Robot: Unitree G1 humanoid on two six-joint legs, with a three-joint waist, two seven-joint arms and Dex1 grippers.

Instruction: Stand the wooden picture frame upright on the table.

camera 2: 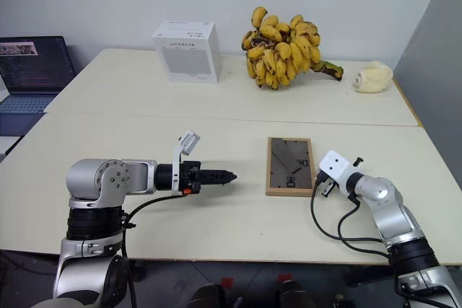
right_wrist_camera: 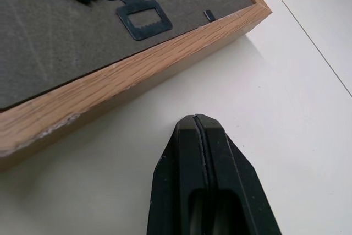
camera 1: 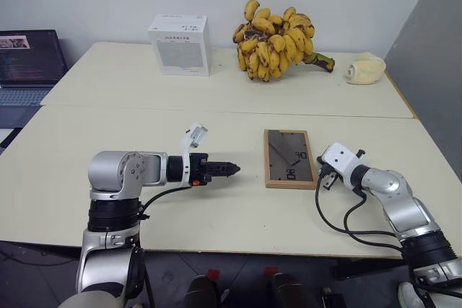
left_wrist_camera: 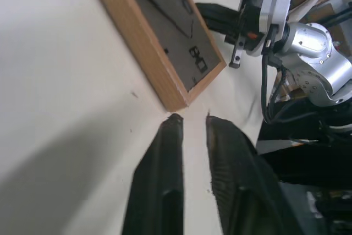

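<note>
Wooden picture frame (camera 1: pixel 289 159) was what we found lying flat on the table (camera 1: pixel 216 200), face down, with its dark grey back panel and stand flap turned up and a small sawtooth hanger plate (right_wrist_camera: pixel 137 17) showing near one edge. It lay on the nearer of two cream tabletops pushed together, toward the right side, between the two arms. We saw the left gripper (camera 1: pixel 229 169) held level above the table, pointing rightward at the frame but apart from it; in the left wrist view its two black fingers (left_wrist_camera: pixel 165 180) stood slightly parted with a narrow gap between them and nothing in it, their tips just short of the frame's near corner. The right gripper (right_wrist_camera: pixel 202 122) sat just beside the frame's right edge, low over the table, its fingers pressed together on nothing, not touching the wood. On the far tabletop we noted a white cardboard box (camera 1: pixel 179 44), a large bunch of bananas (camera 1: pixel 278 40) and a pale object (camera 1: pixel 364 70) we could not identify. An open laptop (camera 1: pixel 29 66) stood off the table's far left corner.
</note>
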